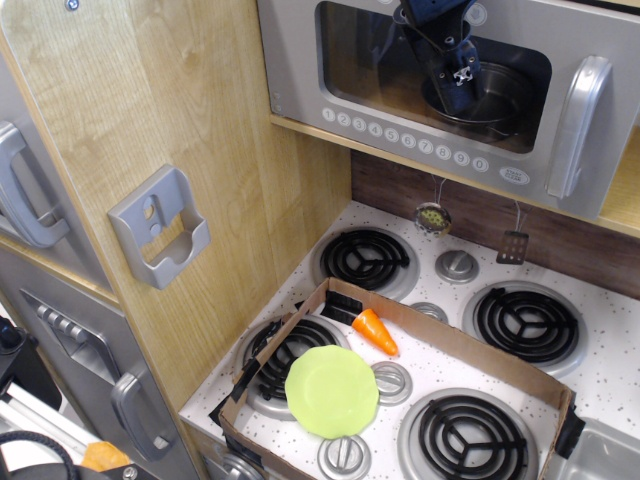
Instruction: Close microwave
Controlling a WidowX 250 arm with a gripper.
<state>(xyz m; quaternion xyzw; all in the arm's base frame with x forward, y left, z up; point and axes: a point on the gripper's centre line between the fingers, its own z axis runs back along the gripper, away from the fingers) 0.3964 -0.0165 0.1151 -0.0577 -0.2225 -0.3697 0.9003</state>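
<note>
Jaws' state, can't tell; gripper [458,75] is pressing against the microwave [300,75] door, which looks basically closed, so probably just needing backing off

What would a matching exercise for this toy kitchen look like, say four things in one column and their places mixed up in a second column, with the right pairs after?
Things:
1. carrot
2. green plate
3. metal pot
4. grey bracket

Places:
A. on the wooden side panel, left of the stove
B. behind the microwave door window
C. inside the cardboard tray, near its back wall
D. at the front left of the cardboard tray, partly over a burner

Pairs: 1-C, 2-D, 3-B, 4-A
</note>
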